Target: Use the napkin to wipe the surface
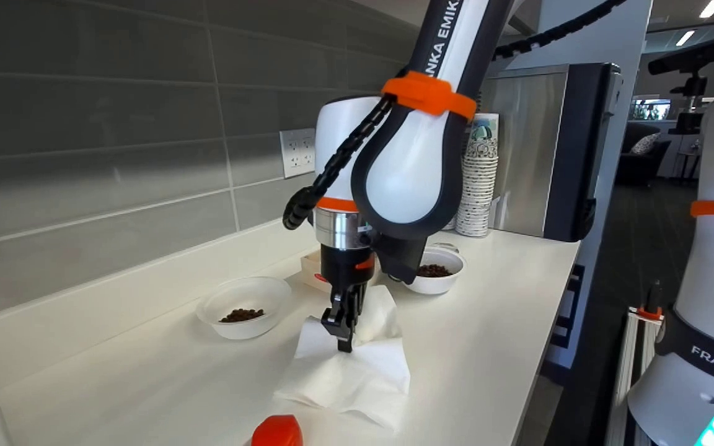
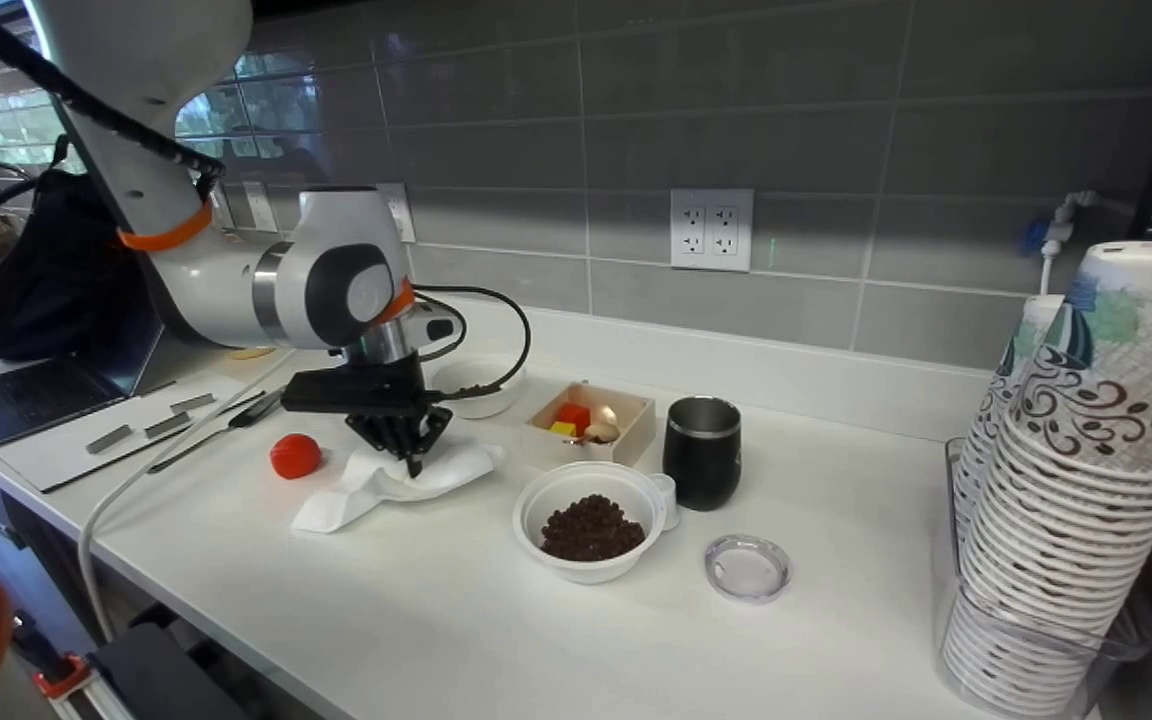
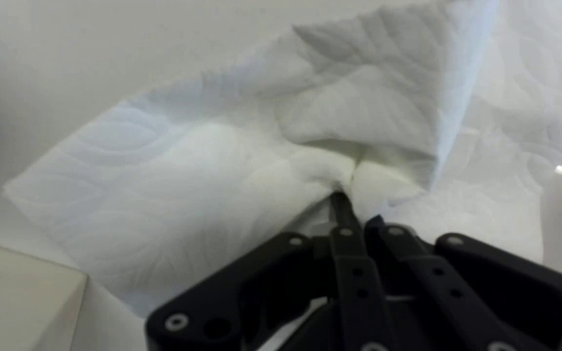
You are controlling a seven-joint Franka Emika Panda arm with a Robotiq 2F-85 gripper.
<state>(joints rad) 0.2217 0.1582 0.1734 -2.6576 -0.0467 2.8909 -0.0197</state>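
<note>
Apparently pinching, with the closed gripper (image 2: 414, 466), a fold of the napkin (image 1: 351, 376) lying crumpled on the surface (image 1: 475, 347), spreading between the red object (image 2: 296, 456) and the wooden box (image 2: 634, 420). Probably standing at the start of the wipe. For a clean pass, best pressing lightly, dragging low and level in slow strokes, trailing the loose edges behind, and steering clear of both white bowls (image 1: 240, 331).

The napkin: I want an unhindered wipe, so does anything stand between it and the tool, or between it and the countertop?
Nothing visible does: the tool appears shut on a fold of the napkin, which lies crumpled on the countertop. A wider wipe might bump the wooden box or the red object nearby.
</note>
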